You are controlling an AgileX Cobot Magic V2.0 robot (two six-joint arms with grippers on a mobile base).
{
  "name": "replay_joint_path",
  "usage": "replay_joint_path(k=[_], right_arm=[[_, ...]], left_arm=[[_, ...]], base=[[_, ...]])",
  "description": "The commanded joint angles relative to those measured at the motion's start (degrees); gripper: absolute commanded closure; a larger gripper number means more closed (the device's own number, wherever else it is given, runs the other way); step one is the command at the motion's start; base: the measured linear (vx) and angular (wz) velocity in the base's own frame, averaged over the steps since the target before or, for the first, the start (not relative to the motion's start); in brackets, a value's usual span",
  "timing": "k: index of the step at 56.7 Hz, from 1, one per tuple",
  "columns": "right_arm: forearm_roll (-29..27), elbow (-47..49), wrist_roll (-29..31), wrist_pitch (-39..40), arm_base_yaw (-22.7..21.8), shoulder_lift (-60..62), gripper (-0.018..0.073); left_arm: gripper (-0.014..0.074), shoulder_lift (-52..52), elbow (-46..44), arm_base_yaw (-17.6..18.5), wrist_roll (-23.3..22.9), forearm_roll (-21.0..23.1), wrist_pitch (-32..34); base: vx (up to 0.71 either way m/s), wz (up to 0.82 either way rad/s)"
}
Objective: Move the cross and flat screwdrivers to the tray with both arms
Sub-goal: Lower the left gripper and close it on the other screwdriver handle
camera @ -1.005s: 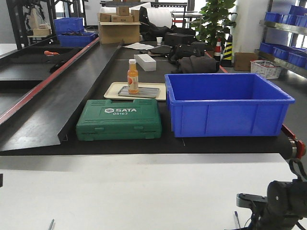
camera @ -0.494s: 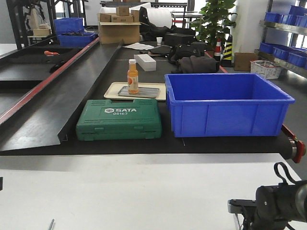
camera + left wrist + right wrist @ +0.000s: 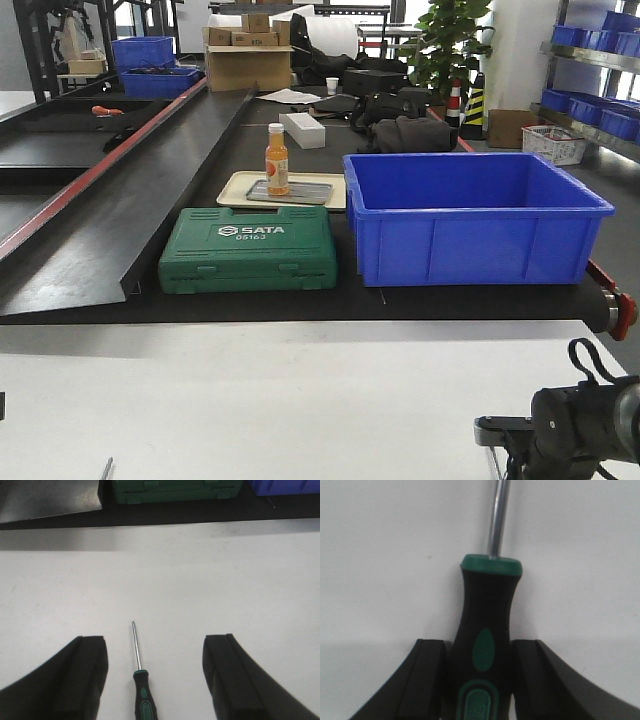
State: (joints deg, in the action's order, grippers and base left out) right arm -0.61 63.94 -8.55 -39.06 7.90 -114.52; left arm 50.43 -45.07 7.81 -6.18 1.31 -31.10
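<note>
One screwdriver point(image 3: 141, 694) with a black and green handle lies on the white table, shaft pointing away. My left gripper point(image 3: 155, 680) is open, its fingers point(image 3: 80, 680) wide on either side of the handle without touching it. Its shaft tip shows in the front view point(image 3: 105, 468). My right gripper point(image 3: 480, 680) is shut on the handle of the second screwdriver point(image 3: 487, 605), low over the white table. The right arm point(image 3: 575, 430) shows at the bottom right. The grey metal tray point(image 3: 308, 192) lies far ahead on a cream tray point(image 3: 232, 188).
An orange bottle point(image 3: 277, 160) stands on the grey tray. A green SATA case point(image 3: 248, 262) and a large blue bin point(image 3: 470, 225) sit on the black belt between the table and the tray. A black ramp point(image 3: 110, 230) runs along the left.
The right arm's wrist has sunk a little and shifted left, and its cable loop has come into view. The left screwdriver tip has not moved.
</note>
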Motion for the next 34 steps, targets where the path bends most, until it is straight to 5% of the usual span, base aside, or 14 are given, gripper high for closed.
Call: replay_joint_path(k=[1,15,34], right_arm=[[-1.4,0.1,0.1,1.9,0.0,0.4,0.0570],[-1.4,0.1,0.1,1.9,0.0,0.4,0.0570],[-1.4,0.1,0.2,2.1,0.0,0.4,0.0570]], left_arm=[[0.0062,-0.4,-2.2,0.2,-4.1,0.6,2.6],[0.0062,1.7,-3.9,0.2,-5.5,0.6,-0.4],[0.0062,19.1,-19.3,0.2,-5.0,0.5,-15.1]], base=[[0.00,0.00],[0.00,0.00],[0.00,0.00]])
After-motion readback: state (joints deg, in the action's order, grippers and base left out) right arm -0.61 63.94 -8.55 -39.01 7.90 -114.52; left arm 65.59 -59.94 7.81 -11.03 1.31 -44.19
